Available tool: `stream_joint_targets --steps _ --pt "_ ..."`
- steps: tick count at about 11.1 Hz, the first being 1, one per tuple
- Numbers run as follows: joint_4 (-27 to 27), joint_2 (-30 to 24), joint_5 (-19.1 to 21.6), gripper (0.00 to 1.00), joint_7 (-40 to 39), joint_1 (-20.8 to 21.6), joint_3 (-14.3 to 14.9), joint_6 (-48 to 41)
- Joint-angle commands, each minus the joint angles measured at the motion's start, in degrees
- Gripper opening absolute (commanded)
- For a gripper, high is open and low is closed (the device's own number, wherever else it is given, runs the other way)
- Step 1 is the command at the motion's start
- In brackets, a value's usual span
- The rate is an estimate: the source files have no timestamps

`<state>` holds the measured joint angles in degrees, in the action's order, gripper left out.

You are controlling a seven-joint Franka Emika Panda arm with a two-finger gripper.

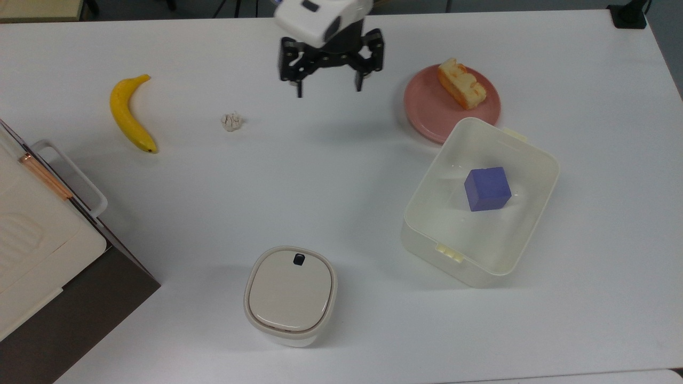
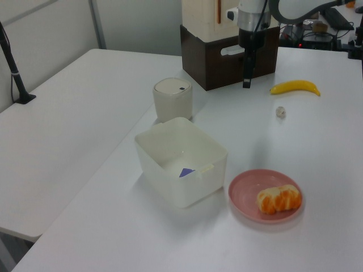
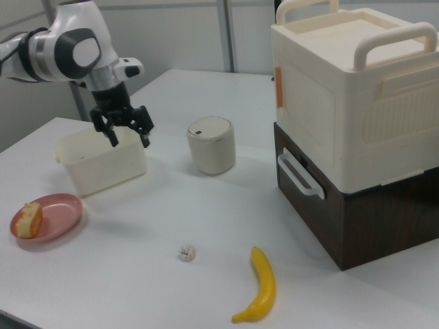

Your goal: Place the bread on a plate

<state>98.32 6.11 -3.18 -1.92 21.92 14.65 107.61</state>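
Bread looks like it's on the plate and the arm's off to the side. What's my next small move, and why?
Probably none beyond parking the arm. The bread lies on the pink plate, within its rim, and the gripper is open, holds nothing and hangs above bare table apart from the plate. I'd lift it a little further away and stop; the placement appears done.

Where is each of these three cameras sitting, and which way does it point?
Top view: overhead, looking down on the table; gripper open.
Left view: from the plate end, looking along the table toward the banana; arm at the far end.
Right view: from the banana end, looking back toward the plate; arm at the right view's left.
All share the bread.
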Motion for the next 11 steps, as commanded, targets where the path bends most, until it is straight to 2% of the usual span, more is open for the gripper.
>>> stream_joint_targets --steps 1,3,4,9,11 --pt "0.47 -0.93 -1.82 1.00 0.52 1.02 5.54 -0.81" --pt "-2.06 -1.10 -2.53 1.00 -1.84 0.93 8.10 -4.66" --pt "-3.29 -1.80 -2.53 1.00 -3.95 0.15 8.46 -7.38" --pt "-4.54 -6.55 -2.26 1.00 -4.50 -2.05 7.76 -10.04" --pt "-4.62 -7.52 -1.74 1.00 -6.33 -5.55 6.89 -11.71"
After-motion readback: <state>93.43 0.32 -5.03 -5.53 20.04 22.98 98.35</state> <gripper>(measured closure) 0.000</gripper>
